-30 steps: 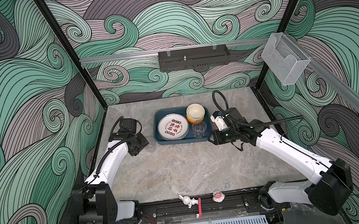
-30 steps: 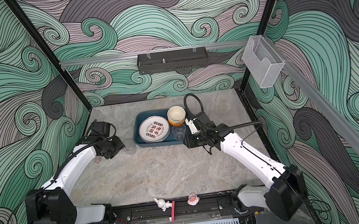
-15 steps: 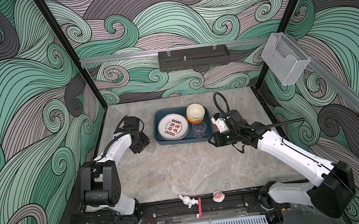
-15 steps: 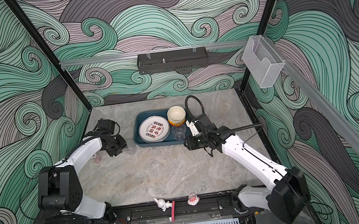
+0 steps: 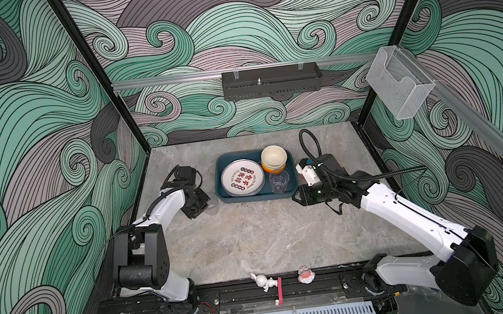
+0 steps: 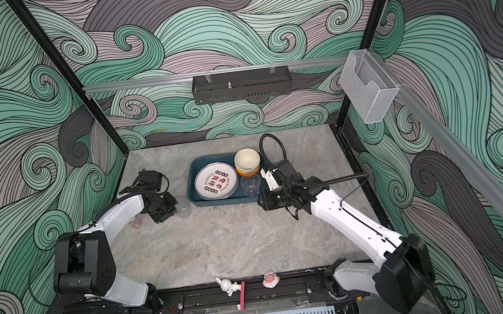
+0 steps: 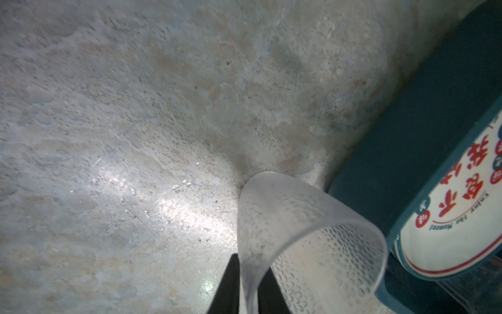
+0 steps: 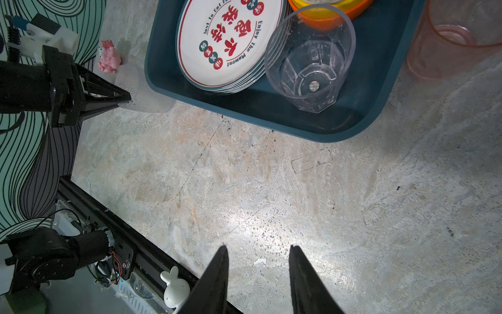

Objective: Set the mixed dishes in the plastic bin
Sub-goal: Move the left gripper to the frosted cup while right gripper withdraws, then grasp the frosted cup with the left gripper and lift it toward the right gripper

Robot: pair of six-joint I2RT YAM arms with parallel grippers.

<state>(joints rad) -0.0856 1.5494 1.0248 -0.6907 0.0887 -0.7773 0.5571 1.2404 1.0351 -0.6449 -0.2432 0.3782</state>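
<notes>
Frosted glass (image 5: 213,208) stands left of centre in a top view, beside the plastic bin (image 5: 258,196); our left gripper (image 7: 250,269) pinches its wall, perhaps shallowly. We should lift clear of the rim; right gripper (image 8: 258,247) gapes empty.

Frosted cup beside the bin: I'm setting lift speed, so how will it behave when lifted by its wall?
Probably light: the frosted cup looks thin-walled and translucent. Pinched on one side of its wall between the fingers of the left gripper, it may tilt or swing. Its dimpled surface should help against slipping.
</notes>
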